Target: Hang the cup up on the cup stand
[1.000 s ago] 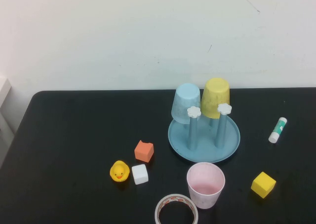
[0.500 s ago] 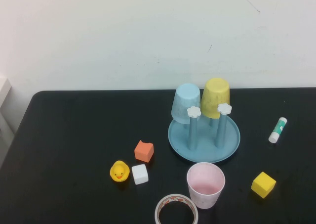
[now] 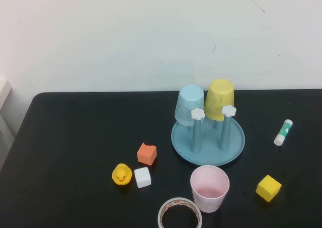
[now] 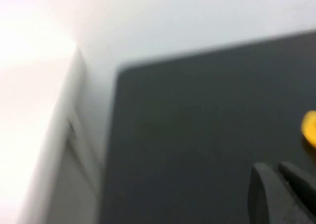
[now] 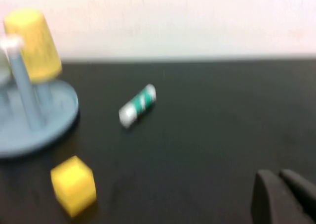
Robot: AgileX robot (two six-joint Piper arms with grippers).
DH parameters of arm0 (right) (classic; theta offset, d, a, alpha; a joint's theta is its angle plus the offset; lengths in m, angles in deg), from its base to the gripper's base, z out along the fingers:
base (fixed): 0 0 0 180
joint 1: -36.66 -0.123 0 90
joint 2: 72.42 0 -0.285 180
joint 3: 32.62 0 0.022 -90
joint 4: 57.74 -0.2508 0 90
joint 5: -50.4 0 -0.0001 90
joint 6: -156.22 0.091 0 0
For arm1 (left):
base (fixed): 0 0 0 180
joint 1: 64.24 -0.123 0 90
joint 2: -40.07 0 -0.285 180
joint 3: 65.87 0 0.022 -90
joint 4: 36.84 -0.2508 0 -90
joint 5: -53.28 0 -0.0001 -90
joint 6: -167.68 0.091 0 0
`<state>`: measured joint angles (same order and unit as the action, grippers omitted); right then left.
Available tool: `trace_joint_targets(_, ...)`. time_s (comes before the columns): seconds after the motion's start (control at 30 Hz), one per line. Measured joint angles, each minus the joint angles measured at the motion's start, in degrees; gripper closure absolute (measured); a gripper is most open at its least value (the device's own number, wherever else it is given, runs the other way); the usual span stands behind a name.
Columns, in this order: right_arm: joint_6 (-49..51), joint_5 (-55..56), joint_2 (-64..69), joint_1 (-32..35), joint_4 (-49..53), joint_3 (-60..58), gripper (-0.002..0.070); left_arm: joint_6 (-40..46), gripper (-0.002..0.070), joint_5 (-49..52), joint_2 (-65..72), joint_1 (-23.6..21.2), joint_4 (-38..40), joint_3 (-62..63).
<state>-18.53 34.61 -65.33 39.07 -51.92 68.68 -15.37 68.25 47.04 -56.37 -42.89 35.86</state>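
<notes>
Cup point(image 3: 209, 188): pink, upright, mouth up, on counter point(image 3: 75, 132) near edge, just near of stand point(image 3: 207, 140) dish rim; unheld, not yet hung. Needs inverting before going over a peg.

Stand: blue dish, centre-right of counter. Two near pegs bare, white flower caps showing point(image 3: 197, 114); two far pegs taken by inverted blue cup point(image 3: 190, 104) and yellow cup point(image 3: 220, 99). Near pegs face cup, so likely the shorter approach.

Left gripper point(image 4: 281, 194): closed, empty, seen only in left wrist view; facing bare counter at far-left corner, well apart from cup. Out of the high view, apparently parked.

Right gripper point(image 5: 284, 197): closed, empty, seen only in right wrist view; raised at near side of counter, looking across at stand. Closer arm to cup by position; must open before any grasp.

Clutter near cup: tape roll point(image 3: 179, 214) just left at near edge; yellow block point(image 3: 268, 187) to right; white block point(image 3: 142, 177), duck point(image 3: 122, 174), orange block point(image 3: 147, 153) further left. Glue stick point(image 3: 283, 132) right of stand.

Room: gap between cup and yellow block open for entry from right. Tape roll tight on left. Left half of counter largely bare. Cup close to near edge, so little margin for a nudge that way.
</notes>
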Motion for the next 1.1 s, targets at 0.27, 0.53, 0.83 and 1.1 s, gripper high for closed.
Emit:
trace_joint_targets(0.27,0.00,32.22,0.00,0.00,0.10,-0.14,0.0678,1.19,0.0676,-26.01,0.00,0.00,-10.44,0.00)
trace_joint_targets(0.53,2.20,55.55,0.00,0.00,0.30,-0.14,0.0678,1.14,0.0676,-50.81,0.00,0.00,-10.90,0.00)
trace_joint_targets(0.83,4.22,55.89,-0.09,0.00,-3.28,-0.14,0.0678,0.63,0.0676,-53.99,0.00,0.00,-11.61,0.00)
trace_joint_targets(1.1,-5.58,33.25,0.04,0.00,-4.60,12.86,0.0678,-0.32,0.0676,-23.70,0.13,0.00,-11.63,16.70)
